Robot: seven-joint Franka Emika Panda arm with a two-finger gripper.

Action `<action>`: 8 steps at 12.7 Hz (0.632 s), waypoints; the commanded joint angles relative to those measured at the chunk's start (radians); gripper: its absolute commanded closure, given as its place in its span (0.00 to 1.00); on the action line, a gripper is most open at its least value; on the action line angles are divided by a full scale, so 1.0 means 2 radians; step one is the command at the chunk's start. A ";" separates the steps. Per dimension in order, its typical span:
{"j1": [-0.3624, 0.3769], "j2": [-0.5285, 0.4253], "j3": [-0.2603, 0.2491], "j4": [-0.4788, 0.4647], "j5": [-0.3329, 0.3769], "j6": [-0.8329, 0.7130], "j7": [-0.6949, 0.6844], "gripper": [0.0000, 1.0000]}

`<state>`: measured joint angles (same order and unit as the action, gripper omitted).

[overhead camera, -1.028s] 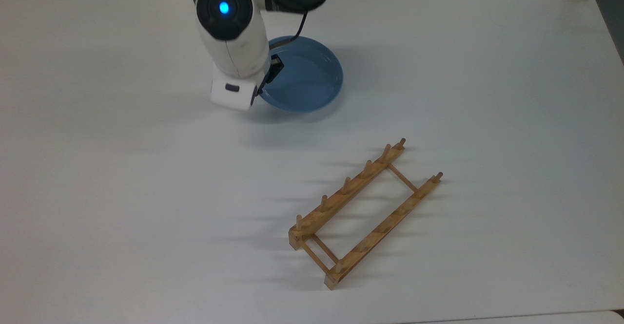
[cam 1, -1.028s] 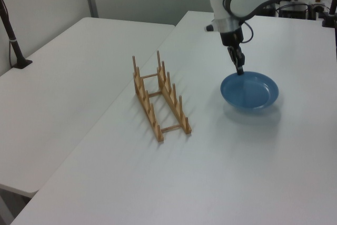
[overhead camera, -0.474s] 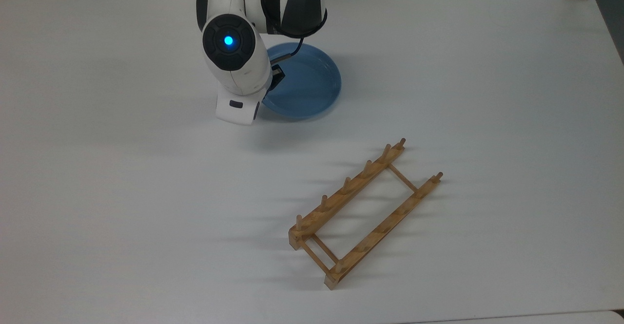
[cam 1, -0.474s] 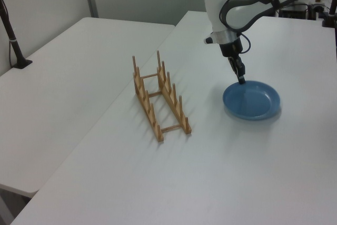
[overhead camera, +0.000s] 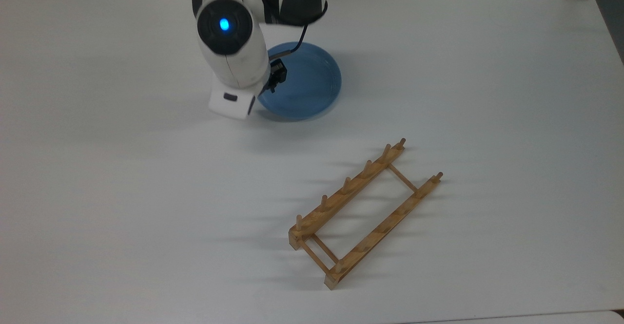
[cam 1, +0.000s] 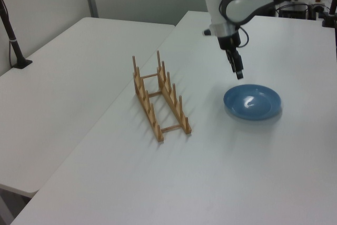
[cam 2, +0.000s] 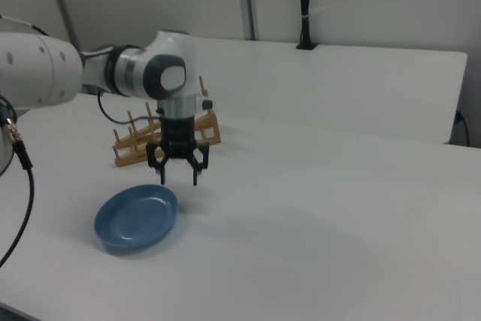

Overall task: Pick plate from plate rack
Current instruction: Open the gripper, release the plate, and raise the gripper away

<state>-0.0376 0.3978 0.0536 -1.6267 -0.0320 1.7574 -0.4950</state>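
The light-blue plate point(overhead camera: 304, 83) point(cam 1: 253, 102) point(cam 2: 137, 219) lies flat on the white table, apart from the rack. The wooden plate rack point(overhead camera: 364, 212) point(cam 1: 158, 98) point(cam 2: 150, 139) stands bare, with nothing between its pegs. My gripper point(cam 2: 179, 178) point(cam 1: 238, 72) hangs above the plate's rim, clear of it, on the side nearest the rack in the right view. Its fingers point(cam 2: 162, 174) are spread apart and hold nothing. In the top view the arm's white wrist point(overhead camera: 233, 61) covers the plate's left edge.
The white table point(overhead camera: 146, 192) stretches wide around both objects. A second white table point(cam 1: 58, 77) adjoins it on the left view's left. A black post point(cam 1: 13, 40) is clamped there, and the same black post point(cam 2: 304, 5) shows at the right view's far table edge.
My gripper has let go of the plate's rim and hangs above it. The plate, tilted and lifted a second ago, now lies flat on the table.
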 commanded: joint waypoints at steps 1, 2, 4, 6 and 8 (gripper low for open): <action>0.000 -0.083 -0.002 -0.008 -0.005 -0.017 0.098 0.00; 0.001 -0.100 -0.007 -0.008 -0.010 -0.017 0.126 0.00; 0.001 -0.148 -0.015 -0.008 -0.015 -0.033 0.204 0.00; 0.001 -0.173 -0.018 -0.009 -0.015 -0.049 0.237 0.00; 0.006 -0.196 -0.030 -0.010 -0.009 -0.053 0.249 0.00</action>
<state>-0.0391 0.0954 0.0217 -1.6091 -0.0492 1.6742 -0.0690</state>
